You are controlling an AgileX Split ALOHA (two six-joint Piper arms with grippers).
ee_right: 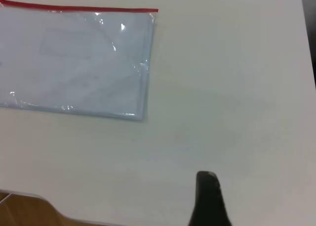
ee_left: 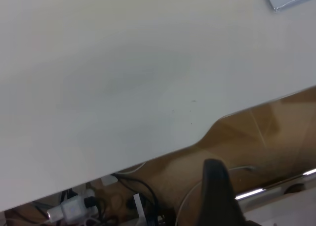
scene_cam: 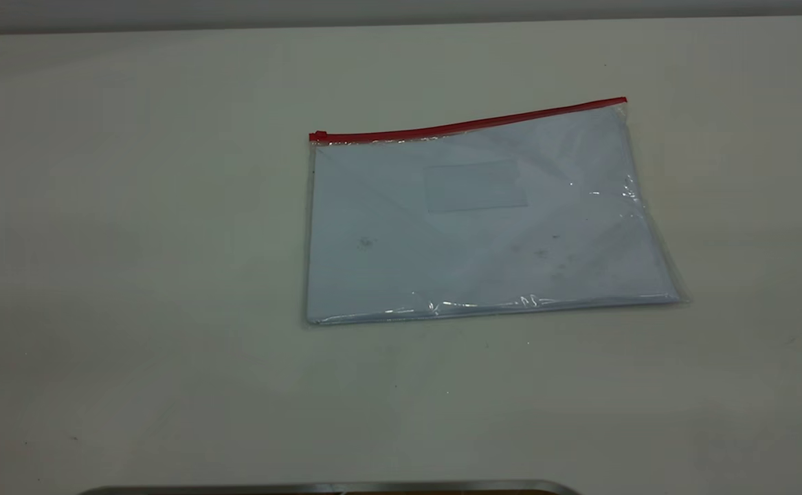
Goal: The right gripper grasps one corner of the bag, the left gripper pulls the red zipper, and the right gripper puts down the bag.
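Lying flat, the bag (scene_cam: 483, 220) is untouched; both hands are open.

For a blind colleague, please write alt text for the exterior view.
A clear plastic document pouch lies flat on a pale table, right of centre. Its red zipper runs along the far edge, with the slider at the left end. No robot hand appears.

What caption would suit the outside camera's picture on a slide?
A clear bag lies flat on the white table, its red zipper along the far edge, neither gripper in this view.
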